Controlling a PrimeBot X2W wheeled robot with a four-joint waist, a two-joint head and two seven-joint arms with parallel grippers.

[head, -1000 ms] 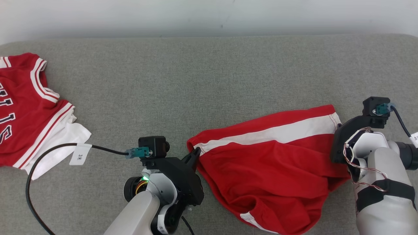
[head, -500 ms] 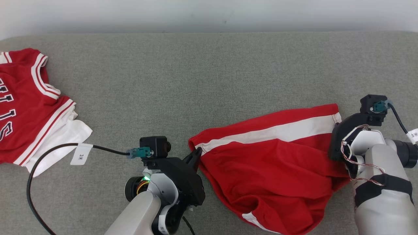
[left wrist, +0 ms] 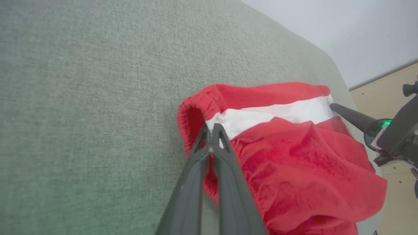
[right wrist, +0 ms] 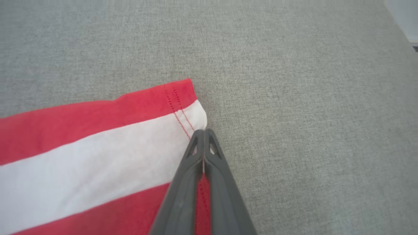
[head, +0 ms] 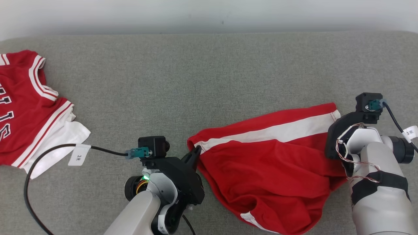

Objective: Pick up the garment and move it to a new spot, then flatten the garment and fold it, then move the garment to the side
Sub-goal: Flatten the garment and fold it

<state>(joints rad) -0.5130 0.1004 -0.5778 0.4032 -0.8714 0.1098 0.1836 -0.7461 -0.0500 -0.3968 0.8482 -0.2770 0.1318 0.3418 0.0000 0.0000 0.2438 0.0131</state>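
The red shorts (head: 271, 163) are lying rumpled toward the front right of the grey padded surface (head: 196, 75), with the white stripe stretching between the two arms. The left gripper (left wrist: 211, 129) is pinching the gathered end of that stripe, fingers pressed tight on the cloth. The right gripper (right wrist: 203, 132) is clamping the stitched hem corner, fingers squeezed together. A red jersey (head: 26, 107) is lying at the left edge.

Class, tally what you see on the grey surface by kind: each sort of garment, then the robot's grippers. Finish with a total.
Red shorts: 1
Red jersey: 1
Grippers: 2, the left gripper and the right gripper
Total: 4
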